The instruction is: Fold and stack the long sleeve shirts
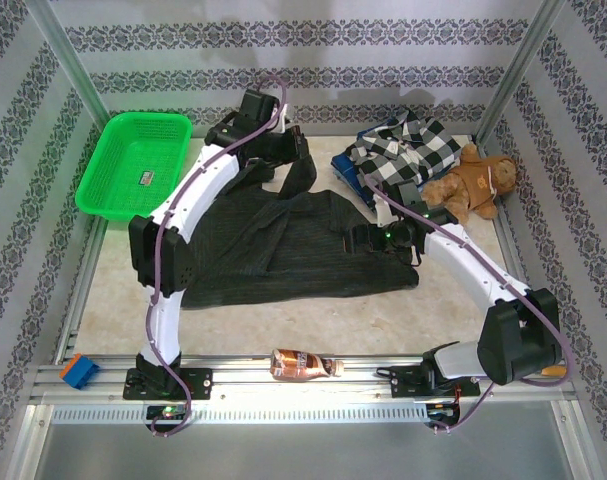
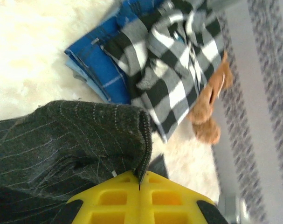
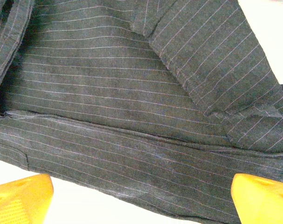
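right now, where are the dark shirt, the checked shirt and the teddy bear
dark shirt (image 1: 283,250), top view, middle of its body
checked shirt (image 1: 408,150), top view, middle of the bundle
teddy bear (image 1: 473,185), top view, its middle

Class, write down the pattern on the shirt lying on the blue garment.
The shirt is black-and-white checked, clearest in the left wrist view.
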You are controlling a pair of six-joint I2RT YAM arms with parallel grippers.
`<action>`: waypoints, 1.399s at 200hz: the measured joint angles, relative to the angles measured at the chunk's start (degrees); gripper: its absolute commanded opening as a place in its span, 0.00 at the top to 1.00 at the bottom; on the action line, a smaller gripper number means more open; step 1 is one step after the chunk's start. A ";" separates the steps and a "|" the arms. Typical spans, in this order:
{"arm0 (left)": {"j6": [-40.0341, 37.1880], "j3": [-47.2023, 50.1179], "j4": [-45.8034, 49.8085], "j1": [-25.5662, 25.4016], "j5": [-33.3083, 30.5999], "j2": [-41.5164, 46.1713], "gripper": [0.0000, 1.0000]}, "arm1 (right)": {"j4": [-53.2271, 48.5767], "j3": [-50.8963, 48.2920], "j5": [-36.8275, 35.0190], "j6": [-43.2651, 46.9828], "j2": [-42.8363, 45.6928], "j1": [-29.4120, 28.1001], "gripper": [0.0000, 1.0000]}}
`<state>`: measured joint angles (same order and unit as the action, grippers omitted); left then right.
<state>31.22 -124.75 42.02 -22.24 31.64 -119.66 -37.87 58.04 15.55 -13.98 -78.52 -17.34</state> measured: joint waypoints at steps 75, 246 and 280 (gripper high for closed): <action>-24.46 -1.49 15.30 4.76 9.60 0.92 0.97 | -0.02 -0.24 0.44 -1.14 -0.76 -0.02 0.02; -21.73 27.43 6.95 -24.79 10.99 11.08 0.17 | -0.42 -2.21 1.33 -6.19 -1.22 20.81 0.02; -7.32 40.48 -10.43 -22.82 9.92 18.25 0.00 | -0.66 -5.25 3.82 -6.93 0.68 21.59 0.02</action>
<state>23.90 -84.27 31.59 -45.06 41.56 -101.41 -38.52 52.80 19.38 -20.91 -77.84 4.25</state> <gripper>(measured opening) 0.995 0.978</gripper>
